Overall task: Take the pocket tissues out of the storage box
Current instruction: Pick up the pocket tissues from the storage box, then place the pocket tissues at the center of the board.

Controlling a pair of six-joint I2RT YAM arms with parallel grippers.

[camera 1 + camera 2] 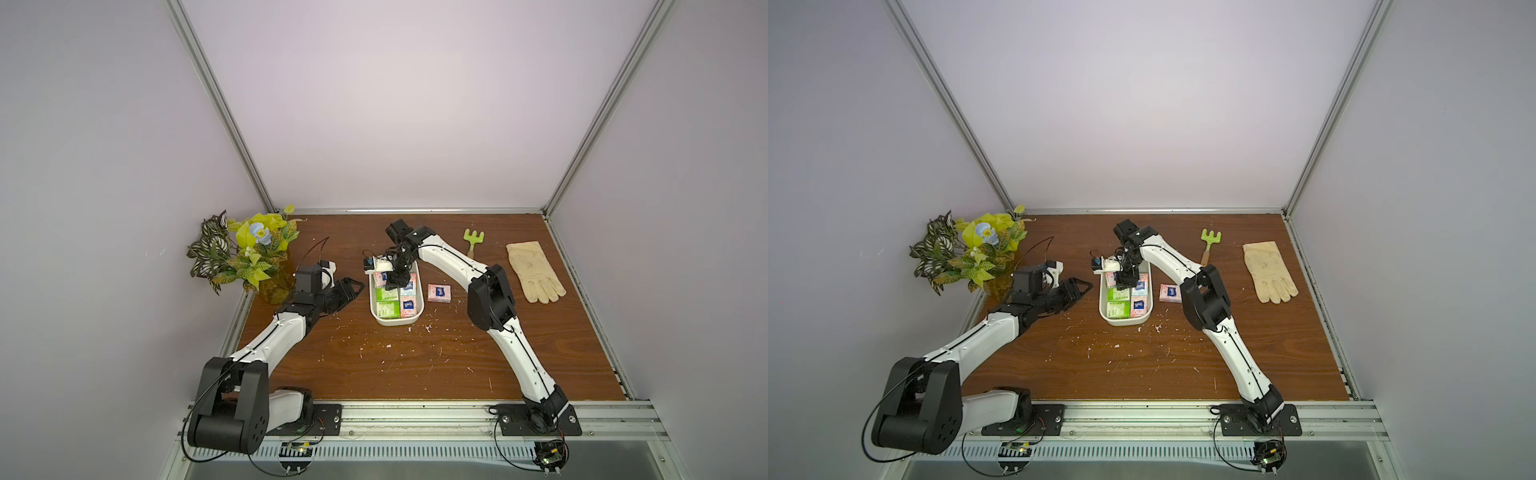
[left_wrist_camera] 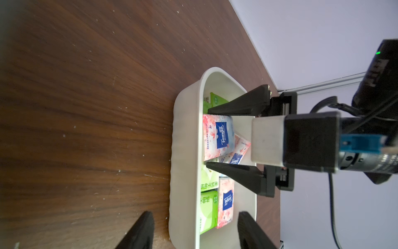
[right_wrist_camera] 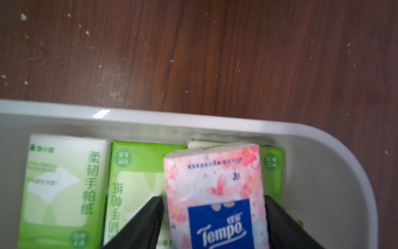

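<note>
My left gripper (image 1: pixel 353 291) hangs open, empty, left of the white shallow plastic storage box (image 3: pixel 129 120). In its far half my right gripper (image 3: pixel 213 198) is closing on a pink-white, blue-labelled tissue packet (image 3: pixel 215 172) across its long edges; I judge it light, soft, slippery-wrapped.

The table (image 1: pixel 415 353) has a brown wood-grain top, fairly matt and flecked with white specks. The box (image 2: pixel 185 151) is smooth white plastic with a soft sheen. The pink packet (image 3: pixel 215 183) and the green packets (image 3: pixel 60 183) are wrapped in printed film, slightly glossy. The glove (image 1: pixel 534 270) looks like matt cream cloth or soft leather. The rake (image 1: pixel 473 237) has a green plastic head and a wooden handle. The frame rails (image 1: pixel 415 417) are brushed metal. The arms (image 1: pixel 515 353) have smooth white shells and matt black joints. The walls (image 1: pixel 395 104) are plain and matt.
</note>
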